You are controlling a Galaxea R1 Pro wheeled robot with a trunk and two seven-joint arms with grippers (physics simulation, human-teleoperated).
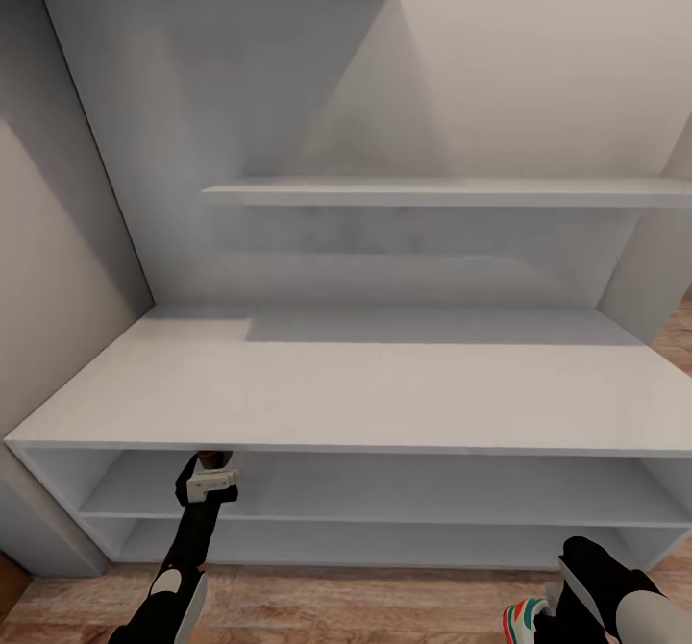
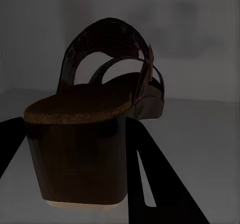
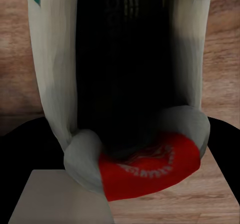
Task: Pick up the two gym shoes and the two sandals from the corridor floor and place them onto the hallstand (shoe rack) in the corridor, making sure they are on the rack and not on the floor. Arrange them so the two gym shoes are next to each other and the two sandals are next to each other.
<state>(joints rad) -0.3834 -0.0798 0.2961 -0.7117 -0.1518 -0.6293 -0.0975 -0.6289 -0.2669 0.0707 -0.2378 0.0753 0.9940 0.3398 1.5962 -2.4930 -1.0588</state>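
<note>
Both arms low: left gripper (image 1: pixel 213 459) reaches under hallstand (image 1: pixel 384 394) top.

No legible text, number or sign appears in any view.

Markings are present: pale curved lettering printed on the red heel tab of the gym shoe (image 3: pixel 150 166) and faint lettering inside the shoe, seen in the right wrist view. Their characters are too blurred to read.

The sandal (image 2: pixel 95 134) carries no readable label or brand. The hallstand (image 1: pixel 384 384) surfaces are blank. The grippers show no readable markings.
</note>
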